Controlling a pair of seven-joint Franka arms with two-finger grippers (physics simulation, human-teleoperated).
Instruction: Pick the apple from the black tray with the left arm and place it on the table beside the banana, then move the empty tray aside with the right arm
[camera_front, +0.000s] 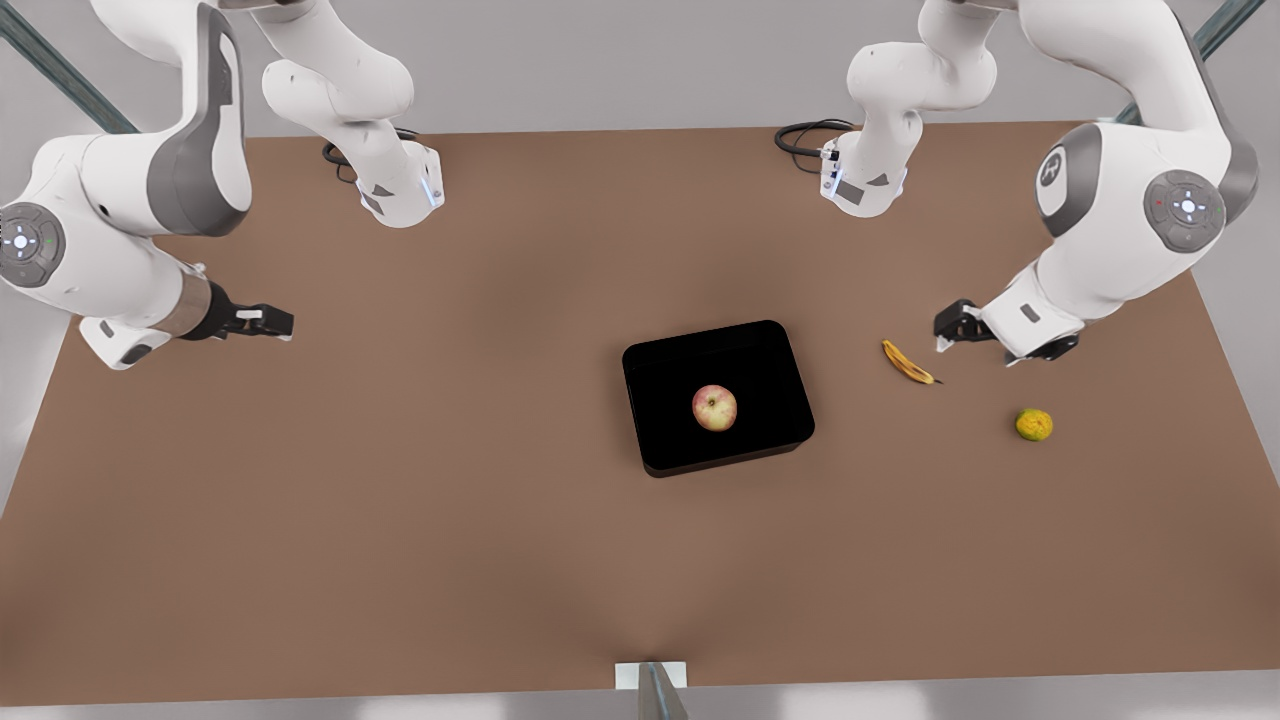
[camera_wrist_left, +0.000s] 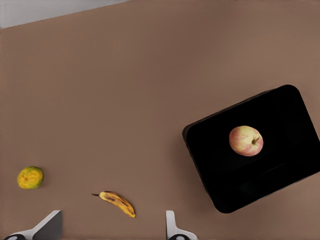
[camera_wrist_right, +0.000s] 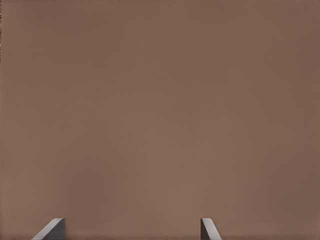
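**Apple in tray, both grippers apart**

Red-and-yellow round apple (camera_front: 715, 408) sits mid glossy black rectangular tray (camera_front: 765, 350) on matte brown table (camera_front: 400, 500). Left gripper (camera_front: 948, 328), fingers spread, hangs near spotted yellow banana (camera_front: 907, 362). Right gripper (camera_front: 272, 322), fingers spread, waits over bare tabletop, well apart from the tray

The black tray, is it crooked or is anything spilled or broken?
A little crooked: the glossy black rectangular tray sits turned at an angle to the brown table edges. The red-and-yellow apple rests inside it, whole. The spotted yellow banana and yellow-green citrus ball lie apart on the table. Nothing is spilled or broken.
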